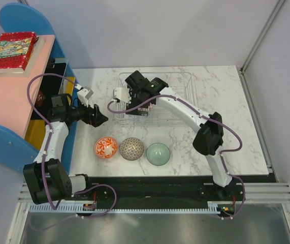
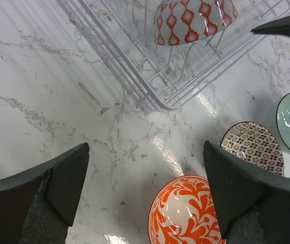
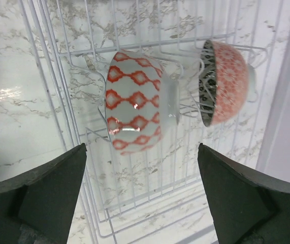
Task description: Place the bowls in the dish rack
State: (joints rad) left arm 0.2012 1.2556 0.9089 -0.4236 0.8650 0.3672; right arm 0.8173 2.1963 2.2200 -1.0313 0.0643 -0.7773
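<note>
Masking the dish rack: right gripper

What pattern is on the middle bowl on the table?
The middle bowl has a brown lattice, clearest in the left wrist view.

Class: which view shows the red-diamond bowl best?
Right wrist: the red-diamond bowl shows whole, tipped on edge in the dish rack. Left wrist crops it at the top edge; the top view shows only a sliver of it.

A white, grey-veined marble surface lies under the left fingers. To their left stands a pink-topped, blue-sided shelf, with a red patterned book lying on its far end.
</note>
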